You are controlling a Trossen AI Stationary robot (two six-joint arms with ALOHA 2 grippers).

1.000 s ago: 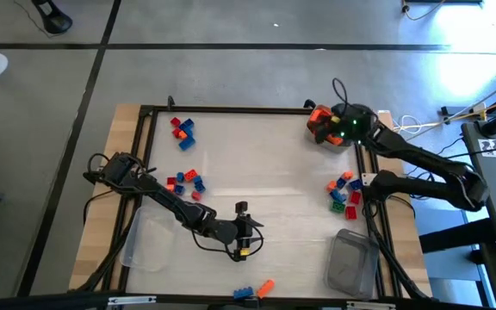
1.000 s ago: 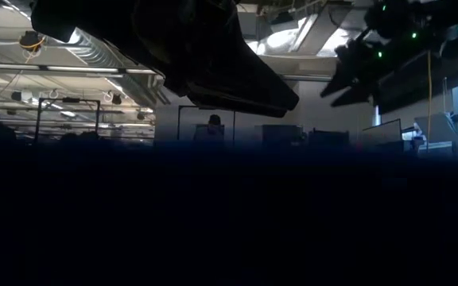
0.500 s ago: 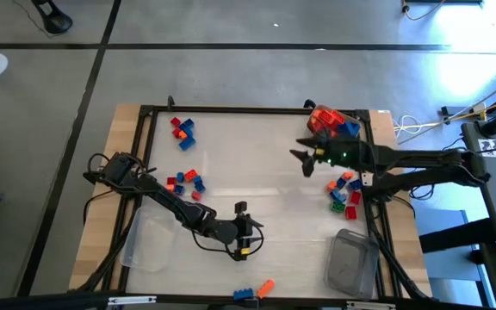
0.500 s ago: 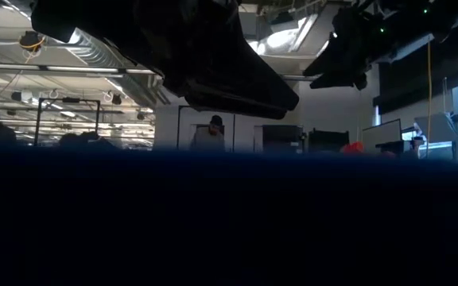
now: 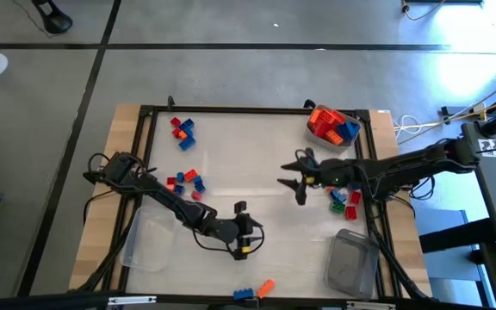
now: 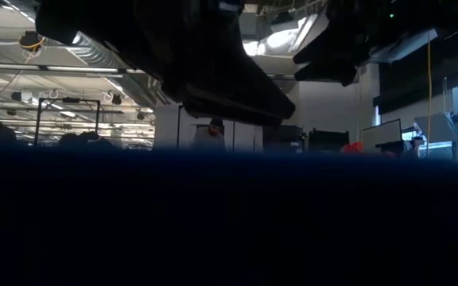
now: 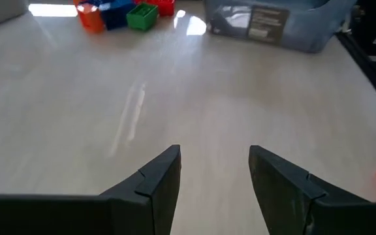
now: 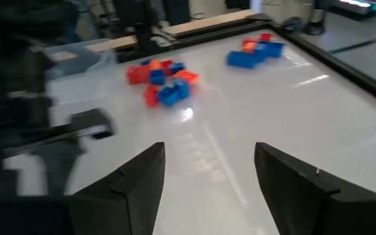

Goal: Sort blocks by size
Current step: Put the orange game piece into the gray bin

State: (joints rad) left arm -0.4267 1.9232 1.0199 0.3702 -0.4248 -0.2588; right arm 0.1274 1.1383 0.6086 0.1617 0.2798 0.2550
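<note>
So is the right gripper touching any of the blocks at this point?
Apart. In the high view the right gripper hovers over bare table, a clear gap from the nearest blocks. The right wrist view shows its open fingers with nothing between them.

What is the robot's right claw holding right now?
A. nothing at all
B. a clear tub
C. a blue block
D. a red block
A: the right gripper is open over bare table, with nothing between its fingers; the blocks lie farther off.
</note>
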